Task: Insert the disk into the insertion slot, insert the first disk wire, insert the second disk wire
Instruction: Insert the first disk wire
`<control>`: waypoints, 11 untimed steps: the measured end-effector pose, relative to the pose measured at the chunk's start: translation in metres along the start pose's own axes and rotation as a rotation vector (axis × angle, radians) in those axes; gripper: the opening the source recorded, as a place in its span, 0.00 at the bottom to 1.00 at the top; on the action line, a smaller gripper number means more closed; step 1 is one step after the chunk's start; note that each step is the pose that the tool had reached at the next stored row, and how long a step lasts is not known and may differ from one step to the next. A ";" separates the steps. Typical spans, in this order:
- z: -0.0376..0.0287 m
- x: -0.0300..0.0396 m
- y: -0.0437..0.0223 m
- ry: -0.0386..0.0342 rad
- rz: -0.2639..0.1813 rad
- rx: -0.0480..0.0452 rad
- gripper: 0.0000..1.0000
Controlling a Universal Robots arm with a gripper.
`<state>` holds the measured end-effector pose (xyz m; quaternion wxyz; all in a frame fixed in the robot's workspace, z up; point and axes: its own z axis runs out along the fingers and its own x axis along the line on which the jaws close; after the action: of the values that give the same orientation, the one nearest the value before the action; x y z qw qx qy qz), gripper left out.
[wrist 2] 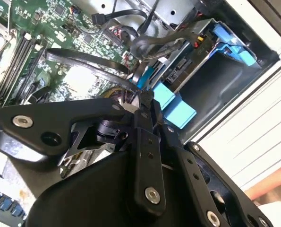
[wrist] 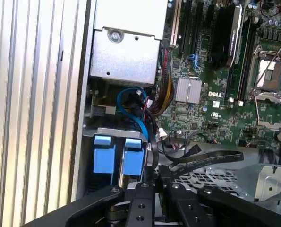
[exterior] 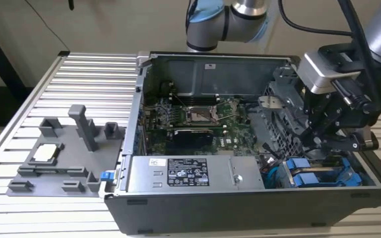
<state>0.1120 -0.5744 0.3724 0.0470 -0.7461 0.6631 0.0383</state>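
A: What lies closest to the wrist cameras?

B: The gripper [wrist 2: 142, 97]. Its black fingers run in to tips drawn close together with barely a gap. In the exterior view it hangs low inside the open case [exterior: 243, 213], toward the exterior view's right.

A: Is it pinching anything?

B: The end of a black wire [wrist 2: 146, 76] sits right at the tips, but whether it is clamped between them cannot be told. In the first wrist view the same wire curves down from beside the power supply [wrist: 126, 56] toward the fingers.

A: And the disk?

B: Just past the fingertips. The disk [wrist: 133, 161] shows by the bright blue end of its carrier, sitting in the insertion slot [wrist 2: 216, 80], the grey sheet-metal bay in the corner of the case. A second blue carrier [wrist: 104, 158] lies just beside it in that bay.

A: What comes after that?

B: Flat black cables [wrist: 211, 158] arch over the bay's perforated cage. Beyond them is the green motherboard [wrist: 211, 94] with its processor socket [wrist: 270, 71].

A: And outside the case?

B: The case stands on a ribbed aluminium table [exterior: 91, 74]. A grey fixture [exterior: 83, 126] sits close by on the exterior view's left, and the arm [exterior: 223, 20] rises behind the case.
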 end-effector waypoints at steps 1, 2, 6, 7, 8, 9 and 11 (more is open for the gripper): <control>0.0000 0.0012 -0.0029 0.0015 0.001 -0.0081 0.16; -0.0001 0.0024 -0.0057 0.0030 0.002 -0.0156 0.16; 0.0019 0.0049 -0.0134 0.0047 0.004 -0.0243 0.16; 0.0027 0.0053 -0.0144 0.0048 0.005 -0.0241 0.16; 0.0033 0.0055 -0.0148 0.0051 0.008 -0.0238 0.16; 0.0037 0.0056 -0.0150 0.0055 0.012 -0.0234 0.16; 0.0053 0.0058 -0.0151 0.0055 0.025 -0.0218 0.16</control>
<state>0.1277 -0.5777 0.3668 0.0365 -0.7382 0.6722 0.0440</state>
